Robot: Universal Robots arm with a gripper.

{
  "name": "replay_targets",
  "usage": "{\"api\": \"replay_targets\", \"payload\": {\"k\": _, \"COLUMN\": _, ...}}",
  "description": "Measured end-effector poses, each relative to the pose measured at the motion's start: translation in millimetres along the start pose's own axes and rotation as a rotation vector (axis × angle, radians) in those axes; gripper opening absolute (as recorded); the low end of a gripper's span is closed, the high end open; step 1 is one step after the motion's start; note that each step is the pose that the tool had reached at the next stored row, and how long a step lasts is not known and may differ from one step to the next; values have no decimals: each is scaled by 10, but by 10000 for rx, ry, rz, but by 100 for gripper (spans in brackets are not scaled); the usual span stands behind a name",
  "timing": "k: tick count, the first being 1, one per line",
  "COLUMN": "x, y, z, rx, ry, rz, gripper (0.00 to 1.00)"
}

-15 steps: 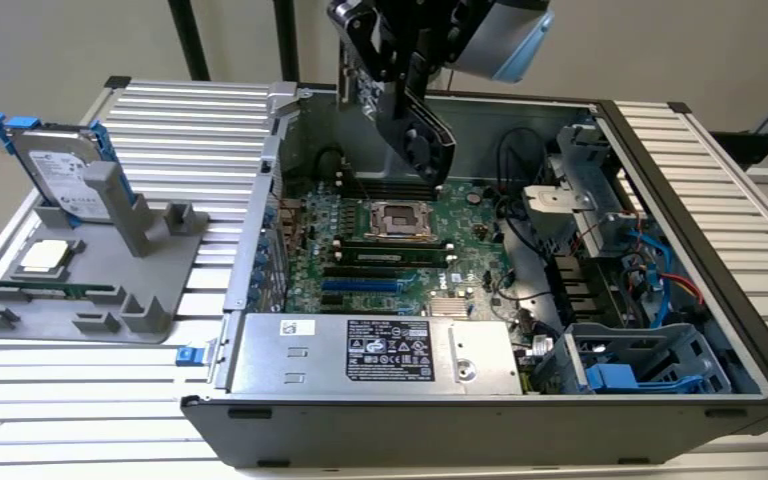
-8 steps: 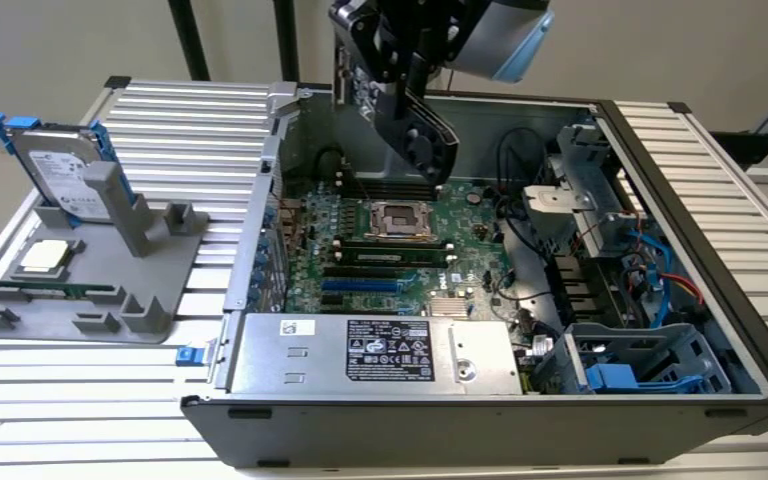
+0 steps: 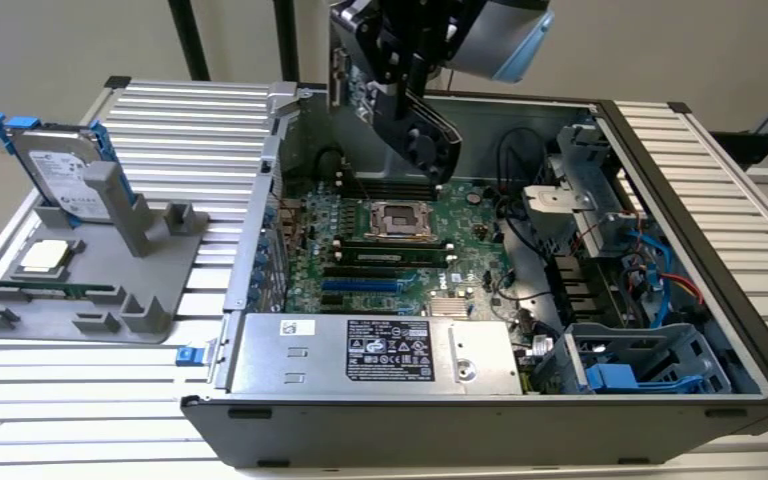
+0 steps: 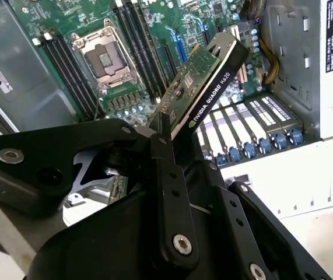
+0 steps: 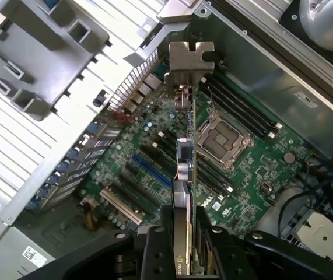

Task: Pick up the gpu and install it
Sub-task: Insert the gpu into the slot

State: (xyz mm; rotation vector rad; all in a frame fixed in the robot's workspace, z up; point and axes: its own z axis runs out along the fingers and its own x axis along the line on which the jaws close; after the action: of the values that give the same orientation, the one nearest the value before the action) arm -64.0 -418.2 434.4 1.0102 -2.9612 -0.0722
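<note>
The black two-fingered gripper point(image 4: 165, 137) is clamped on the gpu point(image 4: 206, 73), a flat card with a green circuit-board face, a black cooler and a silver metal end bracket point(image 5: 190, 61), held tilted in the air above the open grey computer case point(image 3: 491, 435). Below it, in both wrist views, lies the green motherboard point(image 5: 253, 175) with its square metal processor socket point(image 5: 221, 137). Farther off, at the exterior view's left, a grey plastic stand point(image 3: 77, 310) holds a silver hard drive in a blue frame point(image 3: 64, 170).
</note>
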Motion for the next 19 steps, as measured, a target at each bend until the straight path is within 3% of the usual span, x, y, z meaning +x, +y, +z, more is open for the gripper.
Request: {"api": "replay_targets", "payload": {"k": 19, "x": 0, "y": 0, "z": 0, "rx": -6, "ry": 84, "rz": -1768, "gripper": 0}}
